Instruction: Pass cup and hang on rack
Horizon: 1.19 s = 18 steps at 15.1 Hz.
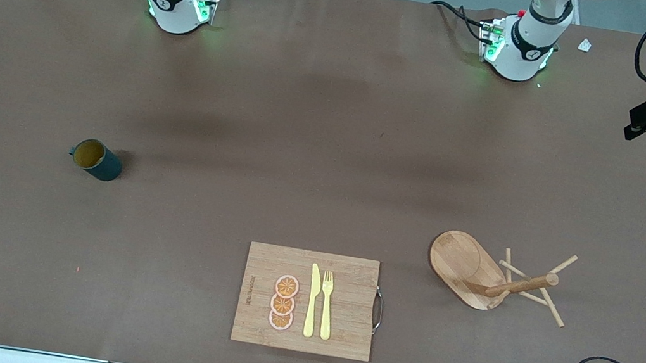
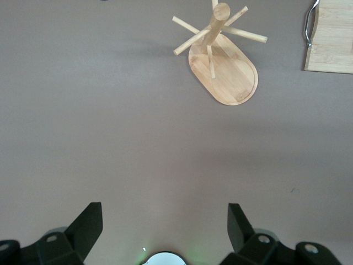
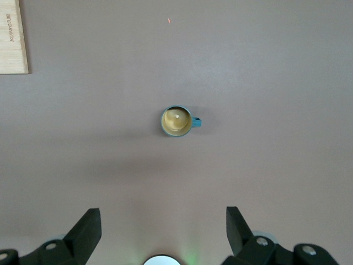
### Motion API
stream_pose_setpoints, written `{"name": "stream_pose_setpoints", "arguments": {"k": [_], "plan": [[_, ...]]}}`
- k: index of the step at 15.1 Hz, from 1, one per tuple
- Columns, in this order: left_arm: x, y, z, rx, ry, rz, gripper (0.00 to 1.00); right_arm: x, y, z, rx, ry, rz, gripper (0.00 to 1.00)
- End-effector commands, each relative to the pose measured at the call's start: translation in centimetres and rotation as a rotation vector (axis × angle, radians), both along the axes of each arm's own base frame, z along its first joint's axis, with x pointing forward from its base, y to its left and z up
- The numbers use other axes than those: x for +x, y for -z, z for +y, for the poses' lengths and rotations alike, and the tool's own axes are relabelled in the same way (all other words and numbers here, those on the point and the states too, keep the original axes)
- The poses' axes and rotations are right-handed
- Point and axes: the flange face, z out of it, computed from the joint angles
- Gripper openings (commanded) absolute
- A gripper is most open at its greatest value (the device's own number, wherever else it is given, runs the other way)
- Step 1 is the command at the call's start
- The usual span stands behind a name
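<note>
While the grippers are at the side edges of the front view, each wrist view shows its own: the left gripper (image 2: pixel 164 223) is held high over bare table near the rack (image 1: pixel 479 274), the right gripper (image 3: pixel 163 226) high over the cup (image 1: pixel 96 159), both with fingers spread and nothing held. The cup stands upright toward the right arm's end, its yellow interior seen empty. On the cutting board (image 1: pixel 354 276) lie three orange slices (image 1: pixel 284 302), a knife (image 1: pixel 312 300) and a fork (image 1: pixel 326 304)
</note>
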Motion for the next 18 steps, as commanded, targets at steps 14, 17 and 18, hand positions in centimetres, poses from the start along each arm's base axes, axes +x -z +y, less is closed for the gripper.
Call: {"name": "stream_pose_setpoints", "arguments": {"k": [14,17,18], "plan": [[-0.3,-0.8,0.0,-0.013,0.013,-0.021,1.00,2.9,4.7,-2.0,-0.011,0.019,0.071,1.00],[-0.2,-0.5,0.0,-0.009,0.014,-0.017,1.00,5.5,7.6,-4.0,-0.007,0.043,0.093,1.00],[-0.2,-0.5,0.0,-0.009,0.013,-0.017,1.00,5.8,7.9,-4.6,-0.007,-0.007,0.064,1.00]]}}
